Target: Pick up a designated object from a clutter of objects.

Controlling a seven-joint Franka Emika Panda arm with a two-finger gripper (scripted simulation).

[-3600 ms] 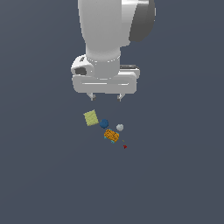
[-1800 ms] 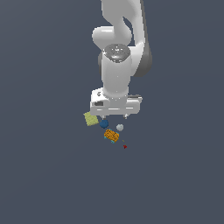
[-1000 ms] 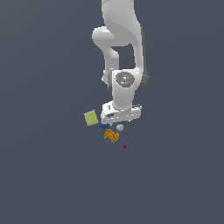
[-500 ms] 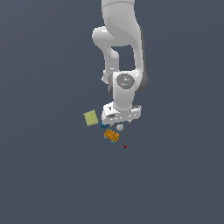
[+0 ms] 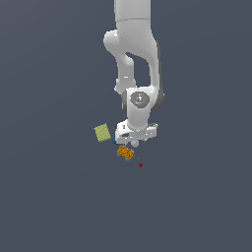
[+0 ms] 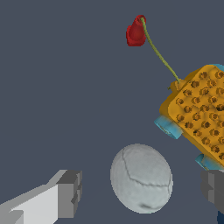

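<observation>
While the pale grey ball (image 6: 141,178) lies on the dark floor (image 6: 65,87), it sits between the two fingers (image 6: 70,193) of the gripper (image 6: 142,190), with a gap showing on each side, so the jaws stand spread and touch nothing. In the exterior view the ball (image 5: 134,143) peeks out just under the gripper (image 5: 135,139), which is low over the clutter. Just beyond the far finger lies the orange patterned block (image 6: 202,115), studded and edged with light blue, near the ball but apart from it. A thin green stem runs from the block's corner out to a small red piece (image 6: 136,31), further ahead of the gripper. Off to the exterior view's left of the gripper rests the yellow-green block (image 5: 102,132).
</observation>
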